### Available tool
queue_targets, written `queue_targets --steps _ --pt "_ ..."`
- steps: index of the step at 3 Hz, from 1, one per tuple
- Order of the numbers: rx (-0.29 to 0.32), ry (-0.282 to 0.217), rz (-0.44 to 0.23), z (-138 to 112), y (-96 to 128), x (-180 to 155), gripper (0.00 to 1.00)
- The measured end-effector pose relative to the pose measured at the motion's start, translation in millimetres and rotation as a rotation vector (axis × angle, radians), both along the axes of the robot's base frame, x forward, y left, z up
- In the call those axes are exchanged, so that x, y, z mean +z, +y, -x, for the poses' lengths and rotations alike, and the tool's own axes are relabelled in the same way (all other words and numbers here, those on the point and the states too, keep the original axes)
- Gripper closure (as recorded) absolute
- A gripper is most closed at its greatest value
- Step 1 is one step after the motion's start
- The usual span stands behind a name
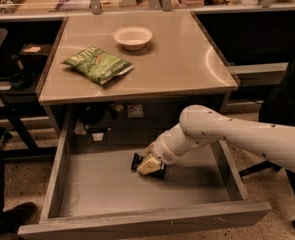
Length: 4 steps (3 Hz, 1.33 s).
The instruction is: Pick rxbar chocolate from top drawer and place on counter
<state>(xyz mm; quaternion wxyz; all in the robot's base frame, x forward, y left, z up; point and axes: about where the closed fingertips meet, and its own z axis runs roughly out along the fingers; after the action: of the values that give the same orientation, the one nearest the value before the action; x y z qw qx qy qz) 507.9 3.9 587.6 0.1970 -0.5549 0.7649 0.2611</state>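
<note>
Counter [187, 69]: smooth, glossy beige top.
Top drawer [112, 191]: matt grey floor and panels (no sheen).
Chip bag [97, 64]: crinkled green film.
Bowl [132, 36]: smooth, pale.
Gripper [149, 165], down in the drawer at the rxbar chocolate [136, 162]: smooth cream shell against a dark wrapper.

My single camera looks down from high in front, fairly near, with the glossy beige square surface [187, 59] behind the wide grey open drawer [97, 189], where my gripper [149, 165] sits.
</note>
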Motion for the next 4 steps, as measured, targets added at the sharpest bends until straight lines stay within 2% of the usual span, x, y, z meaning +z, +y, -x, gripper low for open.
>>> queue_targets --steps 1,2,3,4 --pt "0.0 0.0 0.0 0 0 0 1.0" --pt "0.0 0.0 0.0 0 0 8 1.0" --pt "-0.041 0.022 -0.002 -10 -5 36 1.0" --pt "-0.065 0.021 0.0 -16 -13 65 1.0"
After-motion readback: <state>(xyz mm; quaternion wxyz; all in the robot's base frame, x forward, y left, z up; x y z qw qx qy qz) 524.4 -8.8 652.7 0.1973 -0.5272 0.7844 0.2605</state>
